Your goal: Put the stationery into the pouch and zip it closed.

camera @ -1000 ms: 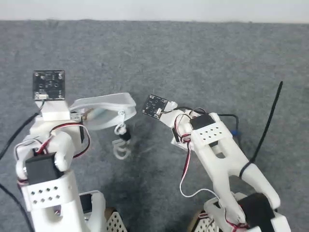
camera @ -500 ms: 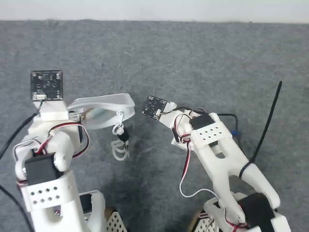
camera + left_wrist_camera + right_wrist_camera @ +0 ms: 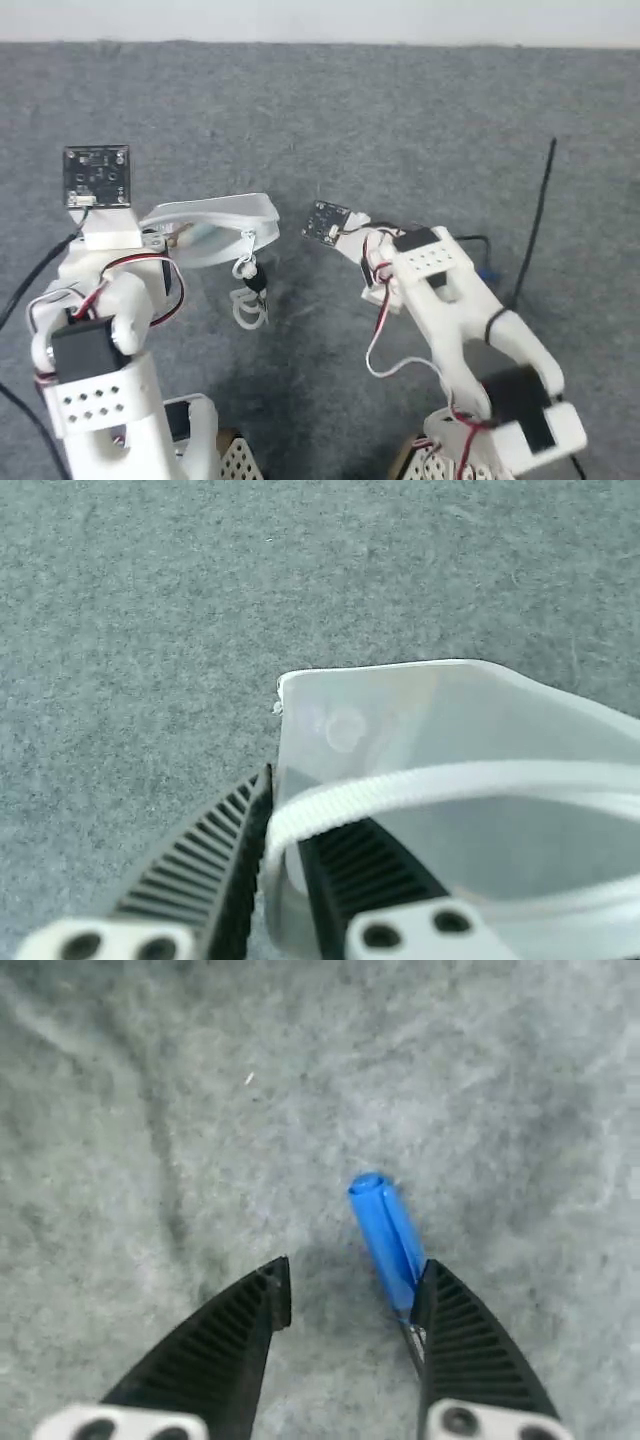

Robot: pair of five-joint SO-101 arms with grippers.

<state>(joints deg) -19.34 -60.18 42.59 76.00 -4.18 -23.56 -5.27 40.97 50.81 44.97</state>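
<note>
1. The grey, carpet-like tabletop [image 3: 400,120] carries both arms side by side: the left arm [image 3: 100,330] is at the pouch and the right arm [image 3: 450,300] bends down over a spot well apart from it.
2. The pouch [image 3: 215,225] is translucent white. It is held up off the tabletop just to the right of the left gripper, and its rim bows into an oval, so the mouth looks open.
3. The left gripper [image 3: 283,830] is clamped on the pouch's edge, one finger on each side of the wall beside the white zip band [image 3: 400,790].
4. The right gripper [image 3: 350,1280] is about half open and holds nothing. It points down at a blue pen [image 3: 385,1230] lying on the tabletop.
5. The pen lies against the inner face of one finger [image 3: 455,1340], leaving a wide gap to the other finger.
6. The zip pull [image 3: 250,268] hangs from the pouch's near corner.
7. The step in hand looks like picking up the pen. To do it well:
   - shift the right gripper sideways so the pen sits midway between the fingers;
   - come down until the tips meet the tabletop, then close squarely across the barrel so that it does not roll away;
   - hold the pouch steady with its mouth open for the drop.
</note>
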